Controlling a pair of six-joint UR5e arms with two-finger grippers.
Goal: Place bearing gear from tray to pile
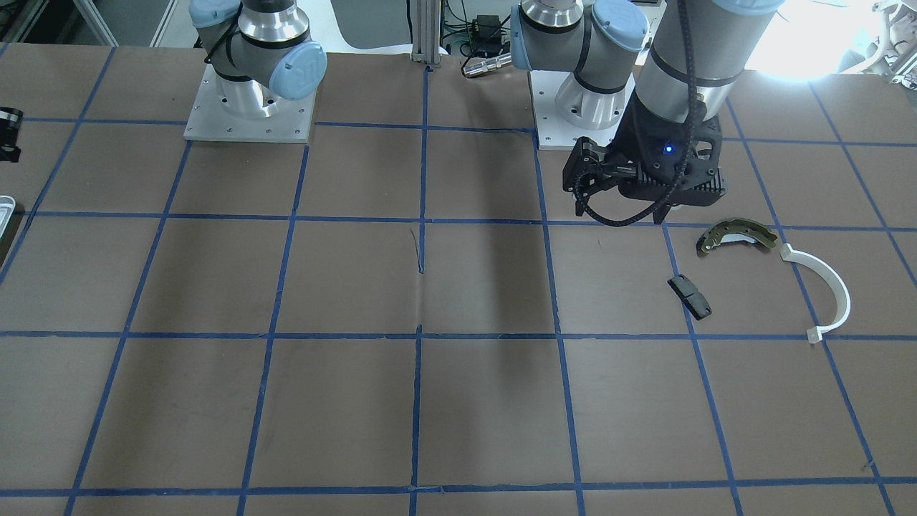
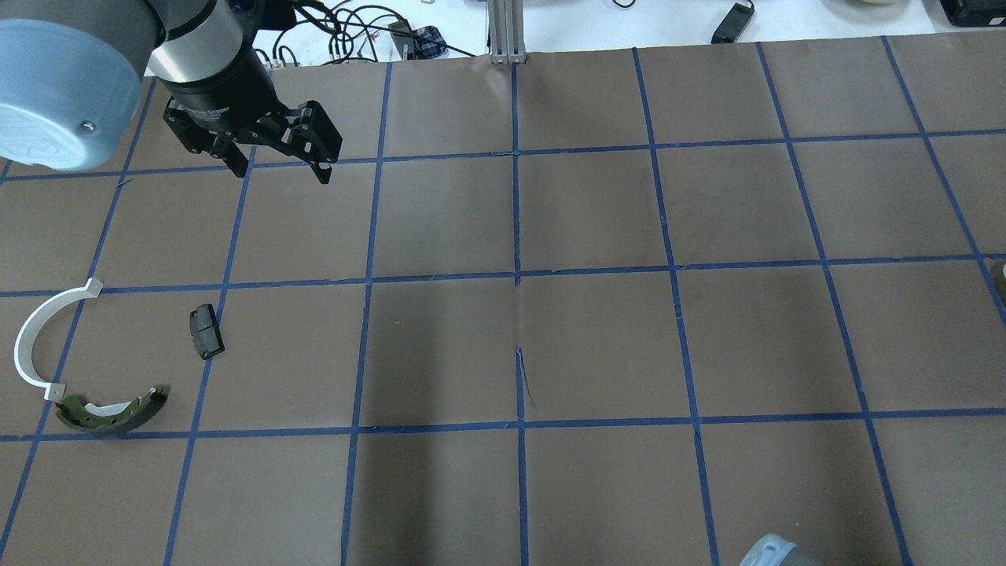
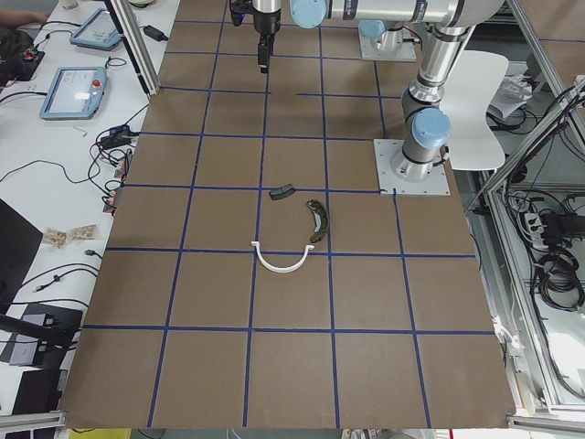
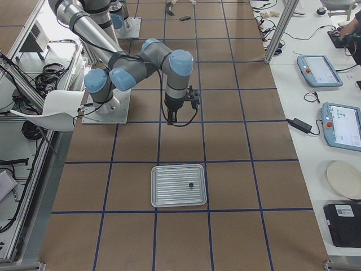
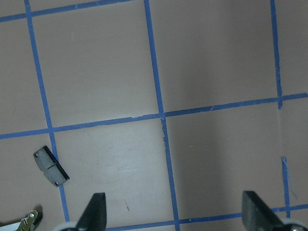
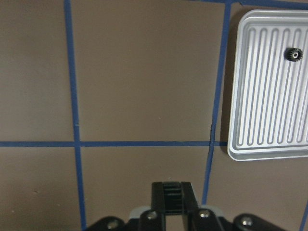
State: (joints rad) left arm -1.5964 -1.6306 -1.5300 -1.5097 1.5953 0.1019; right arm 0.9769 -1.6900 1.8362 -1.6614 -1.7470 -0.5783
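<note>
While the right gripper (image 6: 172,190) is closed on a bearing gear, it should be kept closed and moved to the pile.

Relative to the right gripper (image 6: 172,187), the pale silvery ribbed metal tray (image 6: 269,151) lies ahead and to the right. Another small black toothed bearing gear (image 6: 293,54) lies in the tray, toward its far end. Relative to the left gripper (image 5: 173,197), the small black oblong block (image 5: 50,166) lies left and slightly ahead. The curved olive-metal brake shoe (image 5: 23,222) lies farther left, with the white plastic half-ring arc (image 2: 31,338) just beside its end.
</note>
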